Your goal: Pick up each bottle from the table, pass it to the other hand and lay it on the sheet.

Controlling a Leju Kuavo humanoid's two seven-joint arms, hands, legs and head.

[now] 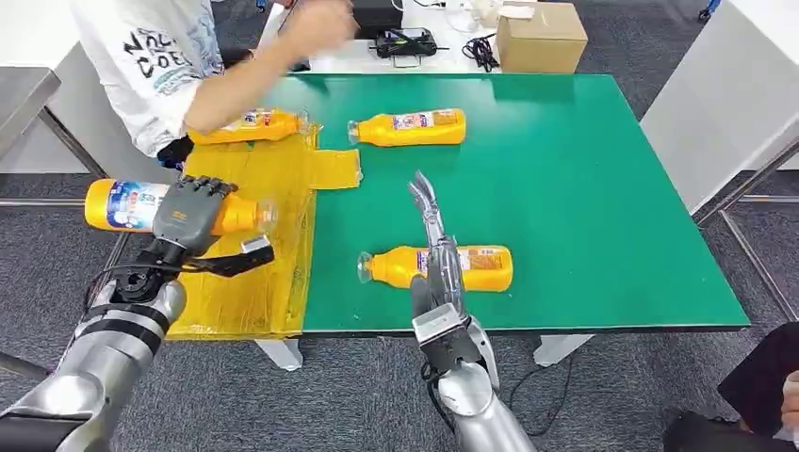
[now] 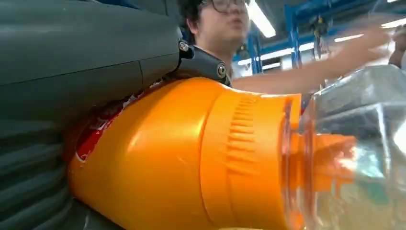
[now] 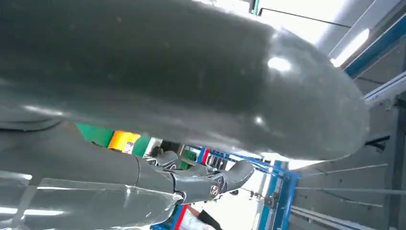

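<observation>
Up at the table's left edge, the left hand (image 1: 191,215) wraps its fingers around an orange bottle (image 1: 127,205), holding it lying sideways above the yellow sheet (image 1: 247,198), clear cap toward the table's middle. Right hand (image 1: 432,247) hangs empty over the green table (image 1: 584,188), fingers stretched apart and pointing away, directly above a second orange bottle (image 1: 481,267) lying near the front edge. Third bottle (image 1: 409,127) lies farther back on the green. A fourth (image 1: 247,125) rests at the sheet's far end, under a person's forearm (image 1: 236,89). Cardboard box (image 1: 540,36) beyond the table.
</observation>
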